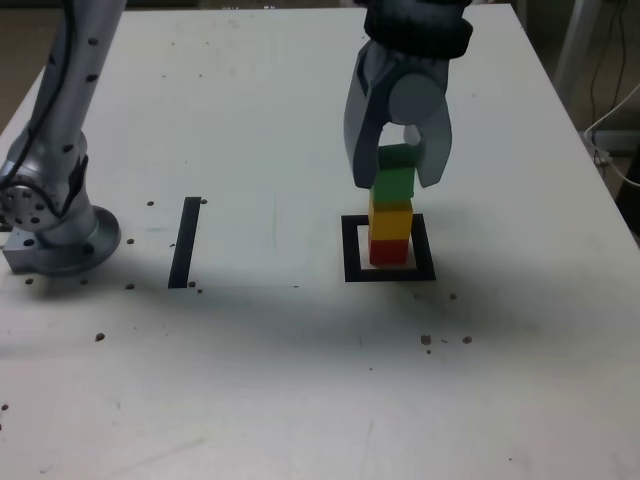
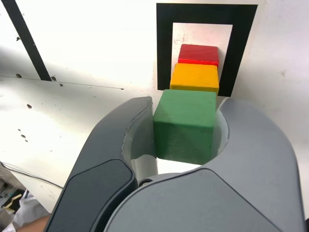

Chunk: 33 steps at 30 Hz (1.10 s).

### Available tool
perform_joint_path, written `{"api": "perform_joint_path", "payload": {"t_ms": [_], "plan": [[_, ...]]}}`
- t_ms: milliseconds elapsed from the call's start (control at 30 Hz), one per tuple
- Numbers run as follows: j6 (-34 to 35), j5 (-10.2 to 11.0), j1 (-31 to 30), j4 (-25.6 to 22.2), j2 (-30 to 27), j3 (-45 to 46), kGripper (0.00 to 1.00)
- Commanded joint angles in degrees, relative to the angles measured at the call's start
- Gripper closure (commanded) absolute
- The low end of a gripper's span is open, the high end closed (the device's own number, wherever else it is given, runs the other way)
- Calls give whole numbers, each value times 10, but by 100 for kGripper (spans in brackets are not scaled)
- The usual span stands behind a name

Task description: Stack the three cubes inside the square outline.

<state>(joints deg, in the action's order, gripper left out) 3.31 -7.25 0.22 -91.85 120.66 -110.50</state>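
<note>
Cubes (image 2: 186, 126) matt, painted look; jaws smooth grey plastic; table (image 1: 250, 380) matt white, speckled; arm base (image 1: 55, 225) brushed metal

Bare table (image 1: 300, 380) around stack (strip (image 1: 185, 242) apart)

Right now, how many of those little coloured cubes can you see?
3, all in one stack inside the square outline: the red cube at the bottom, the yellow cube on it, and the green cube on top, between the gripper's fingers. None seem hidden.

Exterior view high and angled down across the counter (image 1: 250, 380); wrist view close, peering past the gripper (image 2: 186, 140); shared: cube stack (image 1: 391, 215) and square outline (image 1: 389, 271).
</note>
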Motion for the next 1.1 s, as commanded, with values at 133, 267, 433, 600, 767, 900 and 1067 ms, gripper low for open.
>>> {"api": "perform_joint_path", "payload": {"t_ms": [133, 267, 433, 600, 767, 900, 1067], "plan": [[3, 2, -4, -15, 1, 4, 72], [4, 3, -4, -11, 6, 5, 66], [1, 2, -4, -2, 9, 11, 21], [0, 3, -4, 3, 9, 18, 1], [1, 8, -4, 4, 4, 19, 1], [4, 23, -4, 4, -16, 20, 1], [13, 50, -2, 2, -73, 41, 1]]}}
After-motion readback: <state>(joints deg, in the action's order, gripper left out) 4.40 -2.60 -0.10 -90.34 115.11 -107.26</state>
